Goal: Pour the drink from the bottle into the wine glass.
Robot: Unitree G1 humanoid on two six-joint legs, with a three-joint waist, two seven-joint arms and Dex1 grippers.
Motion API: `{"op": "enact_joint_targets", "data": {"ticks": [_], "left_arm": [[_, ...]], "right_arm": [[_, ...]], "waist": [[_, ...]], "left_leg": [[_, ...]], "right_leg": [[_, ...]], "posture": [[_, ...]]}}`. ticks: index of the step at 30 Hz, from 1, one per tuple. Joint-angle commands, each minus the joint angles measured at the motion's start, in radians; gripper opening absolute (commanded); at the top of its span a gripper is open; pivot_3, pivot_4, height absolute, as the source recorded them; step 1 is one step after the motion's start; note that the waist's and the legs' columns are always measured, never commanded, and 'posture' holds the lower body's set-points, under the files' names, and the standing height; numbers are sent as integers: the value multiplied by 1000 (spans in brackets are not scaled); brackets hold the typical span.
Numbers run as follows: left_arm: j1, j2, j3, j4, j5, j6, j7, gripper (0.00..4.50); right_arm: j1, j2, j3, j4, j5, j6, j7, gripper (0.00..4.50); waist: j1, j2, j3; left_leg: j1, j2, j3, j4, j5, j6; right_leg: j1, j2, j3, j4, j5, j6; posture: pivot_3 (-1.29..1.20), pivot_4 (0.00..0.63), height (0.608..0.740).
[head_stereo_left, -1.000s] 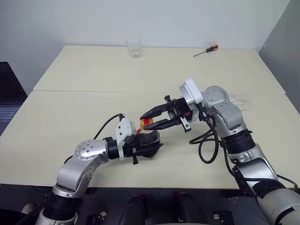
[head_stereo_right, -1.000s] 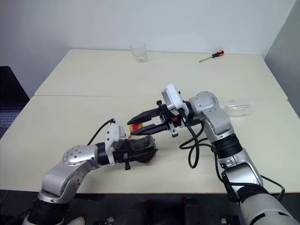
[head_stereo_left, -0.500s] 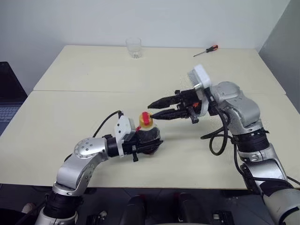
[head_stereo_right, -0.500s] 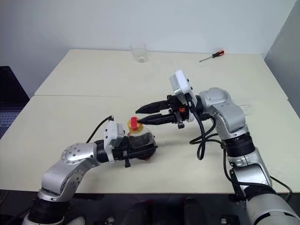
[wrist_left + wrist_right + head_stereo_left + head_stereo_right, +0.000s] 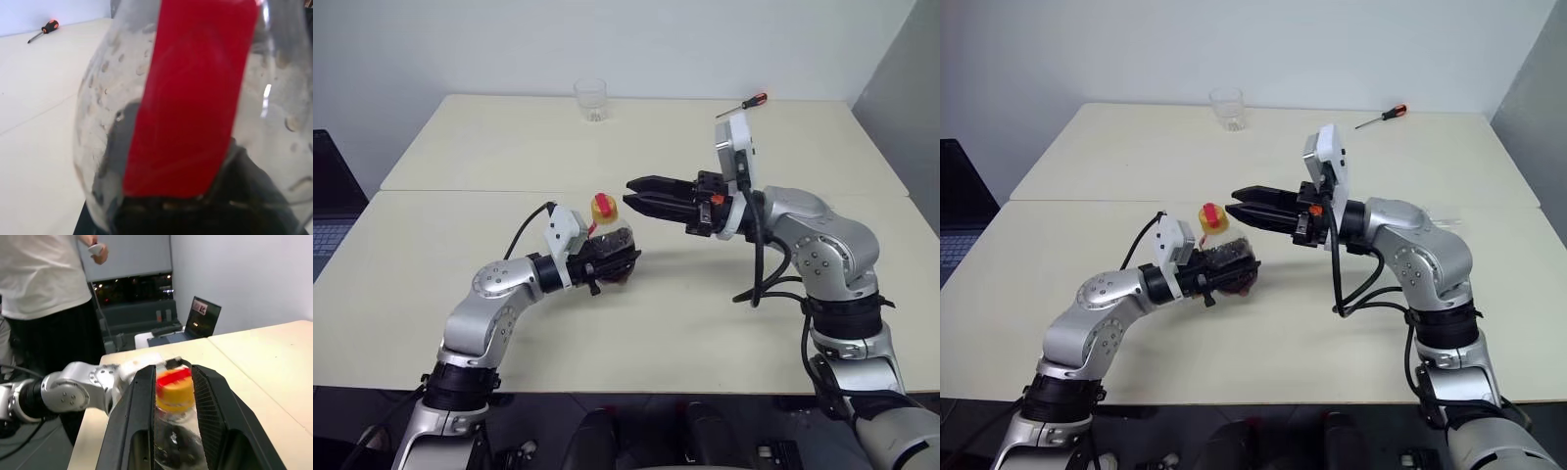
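Cream table (image 5: 460,147), wide and mostly bare, with far edge, tumbler (image 5: 591,99) and screwdriver (image 5: 744,105) well beyond the bottle (image 5: 610,254). Now raised and carried forward since a second ago, bottle clenched in left claw (image 5: 615,259), yellow cap (image 5: 603,205) still on. Right claw (image 5: 641,196), narrowly parted and grasping nothing, now swung level beside that cap, likely for unscrewing before any pouring.

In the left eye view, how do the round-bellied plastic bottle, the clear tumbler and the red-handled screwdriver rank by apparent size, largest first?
1. The round-bellied clear plastic bottle with yellow cap, nearest the camera.
2. The clear tumbler and the red-handled screwdriver look alike in extent; both lie far back, so no firm order.
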Motion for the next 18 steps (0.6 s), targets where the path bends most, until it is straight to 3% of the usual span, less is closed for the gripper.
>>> {"op": "enact_joint_targets", "data": {"ticks": [1, 6, 18], "left_arm": [[-34, -9, 10, 9, 8, -47, -7, 1755], [-53, -14, 9, 36, 18, -64, -14, 1755], [-80, -20, 12, 73, 33, -85, -19, 1755]], "right_arm": [[-12, 30, -8, -28, 5, -16, -54, 1591], [-20, 66, 3, -8, -18, -37, -99, 3114], [-25, 105, 62, 45, -71, -91, -101, 3114]], "waist": [[0, 0, 0], [0, 0, 0], [0, 0, 0]], "left_leg": [[0, 0, 0, 0, 0, 0], [0, 0, 0, 0, 0, 0], [0, 0, 0, 0, 0, 0]], "right_leg": [[0, 0, 0, 0, 0, 0], [0, 0, 0, 0, 0, 0], [0, 0, 0, 0, 0, 0]], "posture": [[0, 150, 740], [0, 150, 740], [0, 150, 740]]}}
